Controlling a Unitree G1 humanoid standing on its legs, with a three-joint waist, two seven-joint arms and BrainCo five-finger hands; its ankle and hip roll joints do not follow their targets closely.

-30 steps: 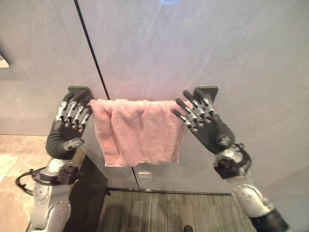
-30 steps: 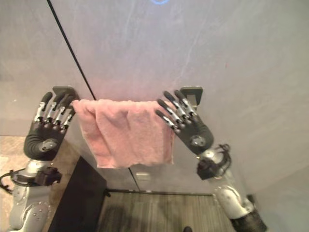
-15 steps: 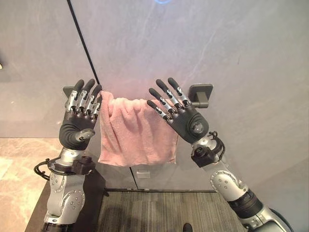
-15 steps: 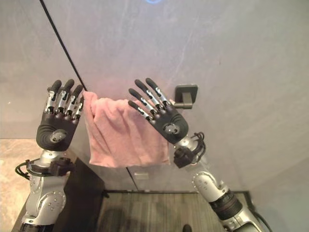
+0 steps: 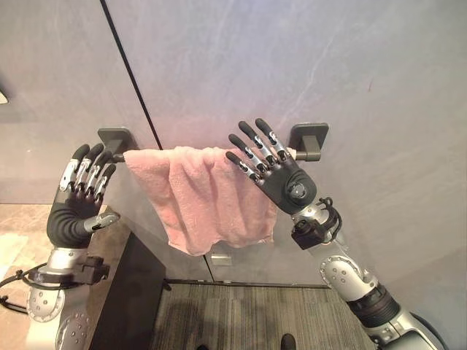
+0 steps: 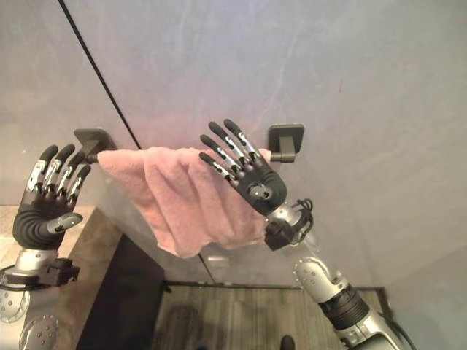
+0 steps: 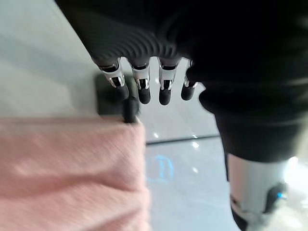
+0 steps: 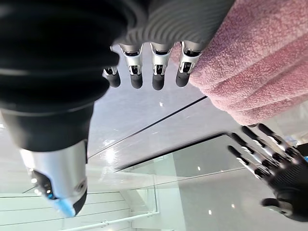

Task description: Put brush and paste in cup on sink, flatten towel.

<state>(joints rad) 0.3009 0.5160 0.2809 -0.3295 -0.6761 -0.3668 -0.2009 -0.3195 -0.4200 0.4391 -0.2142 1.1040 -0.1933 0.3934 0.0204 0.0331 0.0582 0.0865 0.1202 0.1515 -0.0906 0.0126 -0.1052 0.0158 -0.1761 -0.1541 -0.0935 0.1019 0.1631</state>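
From the left eye view, the pink towel (image 5: 208, 197) hangs bunched over the wall rail (image 5: 310, 154); the right hand (image 5: 281, 179) is raised before its right part with fingers straight and spread, and the left hand (image 5: 73, 204), fingers straight, is up just left of the towel's end. In the left wrist view, its fingers (image 7: 144, 89) stand straight near the towel's edge; in the right wrist view, the right hand's straight fingers (image 8: 156, 72) sit beside the towel

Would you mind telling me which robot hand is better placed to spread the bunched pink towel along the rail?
The right robot hand, probably: its straight fingers lie against the towel near the rail's right bracket. The left robot hand hangs open, clear of the towel's left end.
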